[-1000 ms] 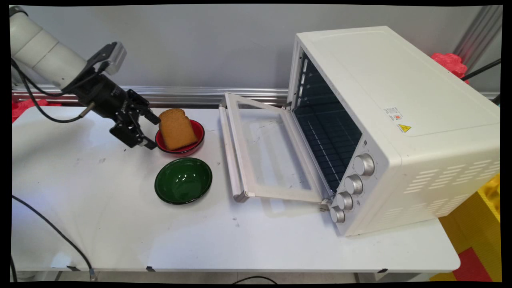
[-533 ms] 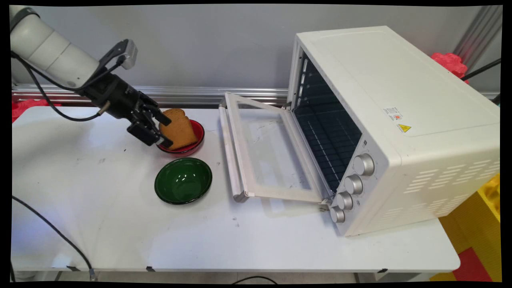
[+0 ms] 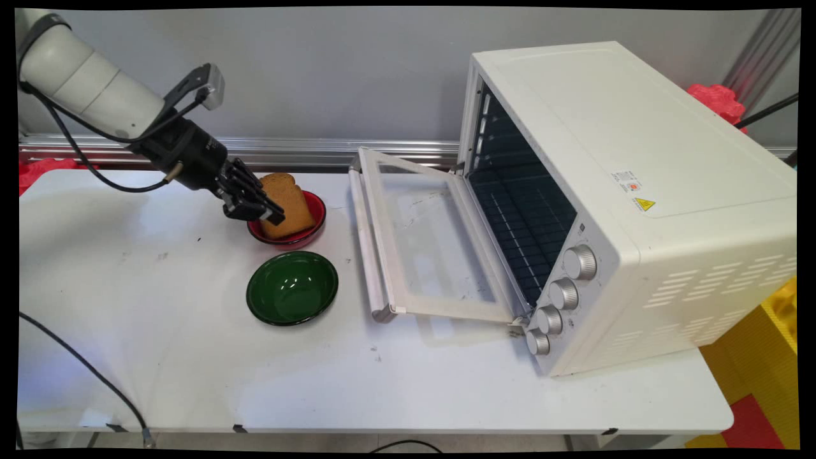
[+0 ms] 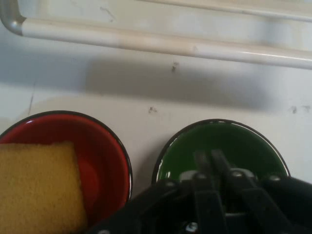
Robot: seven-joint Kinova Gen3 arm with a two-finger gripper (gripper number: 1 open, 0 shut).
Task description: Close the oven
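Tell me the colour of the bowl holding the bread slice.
Red, with a dark rim: the bowl under the bread slice shows best in the main view.

A red bowl (image 3: 312, 220) and a green bowl (image 3: 292, 287) sit side by side on the white tabletop (image 3: 191, 357). A white toaster oven (image 3: 637, 204) is set to their right, its door (image 3: 427, 242) lowered open.

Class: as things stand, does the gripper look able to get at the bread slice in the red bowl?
Probably yes: the gripper is shut beside the bread slice in the red bowl, with nothing between them.
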